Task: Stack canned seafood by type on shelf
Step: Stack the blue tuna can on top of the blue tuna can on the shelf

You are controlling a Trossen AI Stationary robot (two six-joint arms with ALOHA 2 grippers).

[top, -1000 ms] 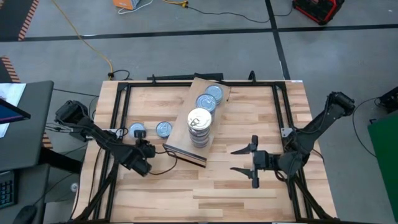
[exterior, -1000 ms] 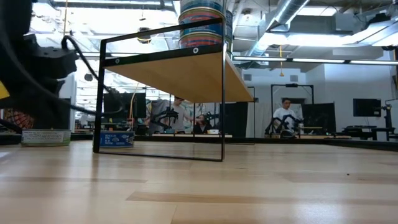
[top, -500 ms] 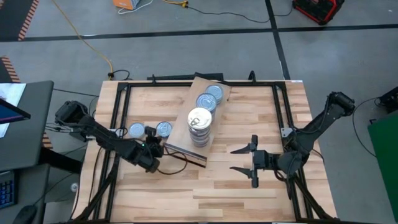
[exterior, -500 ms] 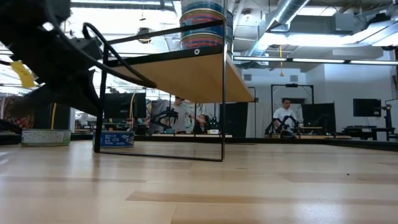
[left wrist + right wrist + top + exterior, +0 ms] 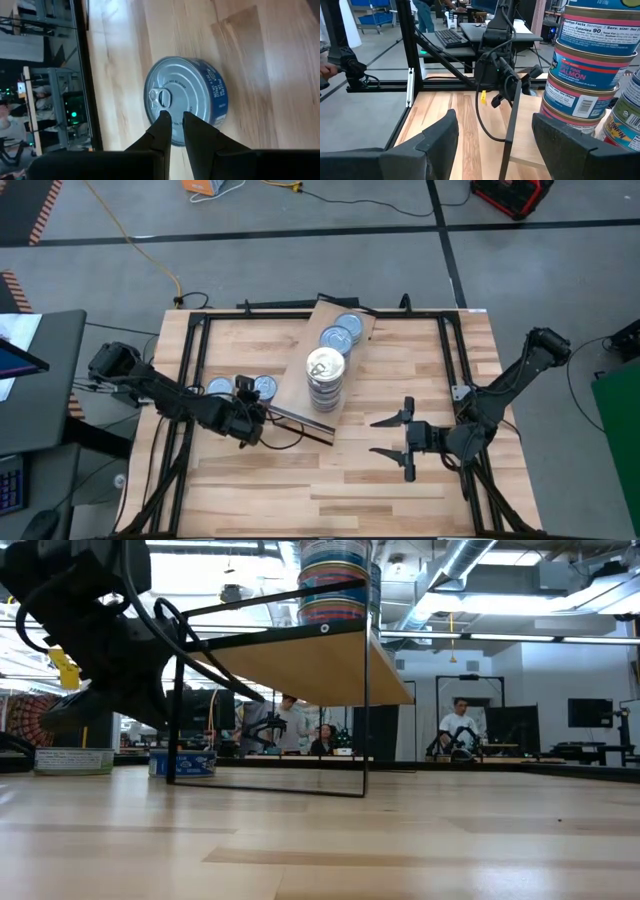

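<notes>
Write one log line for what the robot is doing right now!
left gripper: shut, over blue tin on table | right gripper: open, waiting | shelf: tall tin stack

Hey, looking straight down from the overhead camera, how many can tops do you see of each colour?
Blue-grey silver tops: 4 (two on the shelf, two on the table)
Pale gold top: 1 (on the tall stack; cans beneath not countable from above)
Total: 5
</notes>
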